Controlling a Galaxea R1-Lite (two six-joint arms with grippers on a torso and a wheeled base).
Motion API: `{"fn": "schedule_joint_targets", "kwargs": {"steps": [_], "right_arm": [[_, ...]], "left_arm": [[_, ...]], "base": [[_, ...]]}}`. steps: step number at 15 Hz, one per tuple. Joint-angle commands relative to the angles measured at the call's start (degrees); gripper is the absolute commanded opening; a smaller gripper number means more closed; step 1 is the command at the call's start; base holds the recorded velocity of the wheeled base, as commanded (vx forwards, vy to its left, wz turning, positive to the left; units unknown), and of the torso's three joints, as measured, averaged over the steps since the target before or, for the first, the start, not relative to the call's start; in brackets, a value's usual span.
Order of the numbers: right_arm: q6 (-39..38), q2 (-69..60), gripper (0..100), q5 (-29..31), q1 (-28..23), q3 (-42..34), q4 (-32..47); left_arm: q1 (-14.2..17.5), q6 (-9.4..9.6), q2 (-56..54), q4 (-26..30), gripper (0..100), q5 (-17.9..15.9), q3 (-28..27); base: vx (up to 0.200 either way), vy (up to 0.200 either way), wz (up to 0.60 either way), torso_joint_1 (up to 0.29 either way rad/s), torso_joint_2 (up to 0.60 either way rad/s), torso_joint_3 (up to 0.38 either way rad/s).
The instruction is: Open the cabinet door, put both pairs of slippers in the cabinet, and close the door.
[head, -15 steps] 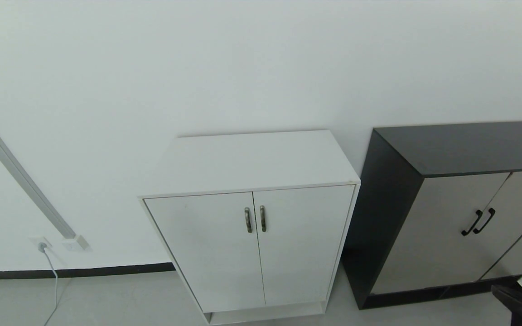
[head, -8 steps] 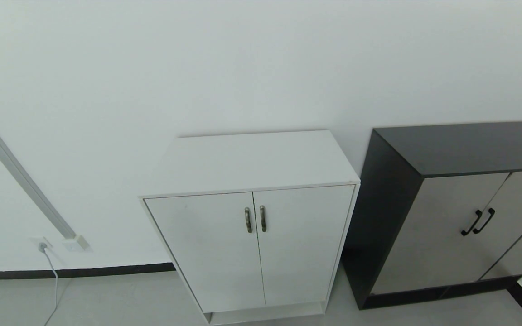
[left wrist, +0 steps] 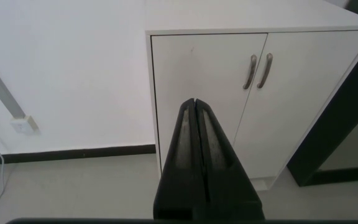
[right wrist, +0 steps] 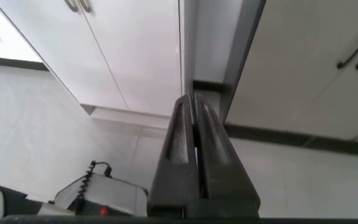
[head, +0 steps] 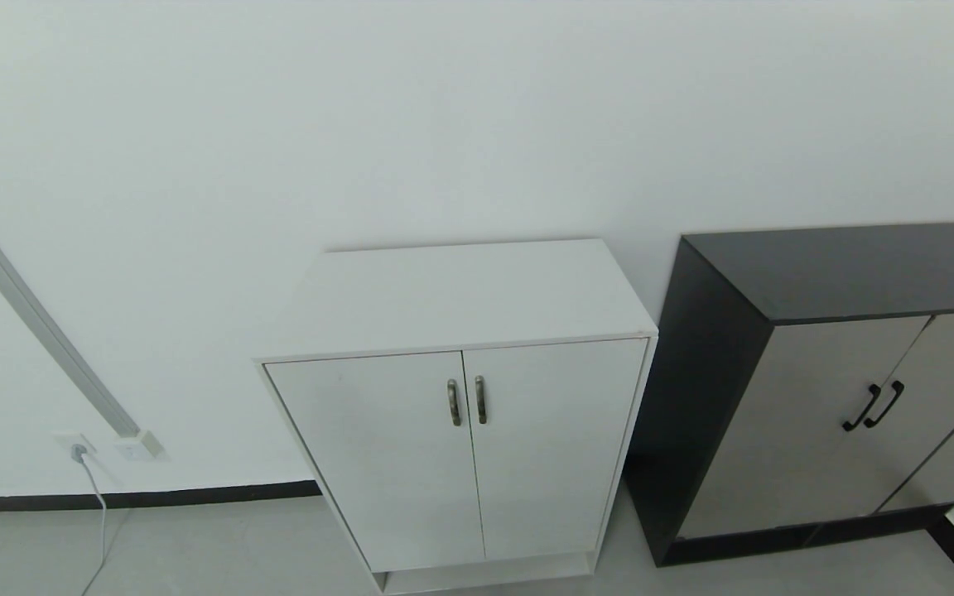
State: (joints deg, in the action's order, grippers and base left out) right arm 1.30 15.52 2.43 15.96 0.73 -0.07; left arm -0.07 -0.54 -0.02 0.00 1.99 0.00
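Against the wall (head: 444, 124), the white cabinet (head: 411, 447) stands fully shut

readable text: none | labels, brands, numbers, signs: none legible | checked: cabinet (head: 460, 463), wall (head: 444, 124)

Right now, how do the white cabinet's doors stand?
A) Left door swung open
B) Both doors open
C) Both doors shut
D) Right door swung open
C: in the head view both doors of the white cabinet lie flush with its front, and their handles sit side by side at the centre seam.
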Motion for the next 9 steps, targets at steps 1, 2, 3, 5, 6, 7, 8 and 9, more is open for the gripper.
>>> {"fn": "schedule_joint_targets", "kwargs": {"steps": [1,2,3,5,6,7,8,9], "right_arm": [[-0.1,-0.8,0,0.0,-2.9,-0.7,0.2],[-0.1,-0.8,0,0.1,-5.9,-0.7,0.2],[-0.2,-1.6,0,0.0,-9.2,-0.7,0.2],[-0.2,-5.6,0,0.0,-13.0,-0.7,0.2],[-0.2,-7.8,0,0.0,-13.8,-0.7,0.2],[-0.2,-9.8,0,0.1,-14.3,-0.7,0.2],[-0.2,-12.1,0,0.0,-14.6,-0.7,0.2],[-0.2,-13.7,0,0.0,-14.8,-0.7,0.2]], "left_arm": [[0.0,-0.08,0.0,0.0,0,0.0,0.0],[0.0,-0.08,0.0,0.0,0,0.0,0.0],[0.0,-0.08,0.0,0.0,0,0.0,0.0],[0.0,-0.08,0.0,0.0,0,0.0,0.0],[0.0,-0.08,0.0,0.0,0,0.0,0.0],[0.0,-0.08,0.0,0.0,0,0.0,0.0],[0.0,-0.08,0.0,0.0,0,0.0,0.0],[0.0,-0.08,0.0,0.0,0,0.0,0.0]], "base": [[0.000,0.000,0.00,0.000,0.00,0.000],[0.000,0.000,0.00,0.000,0.00,0.000],[0.000,0.000,0.00,0.000,0.00,0.000],[0.000,0.000,0.00,0.000,0.00,0.000],[0.000,0.000,0.00,0.000,0.00,0.000],[0.000,0.000,0.00,0.000,0.00,0.000],[0.000,0.000,0.00,0.000,0.00,0.000],[0.000,0.000,0.00,0.000,0.00,0.000]]}}
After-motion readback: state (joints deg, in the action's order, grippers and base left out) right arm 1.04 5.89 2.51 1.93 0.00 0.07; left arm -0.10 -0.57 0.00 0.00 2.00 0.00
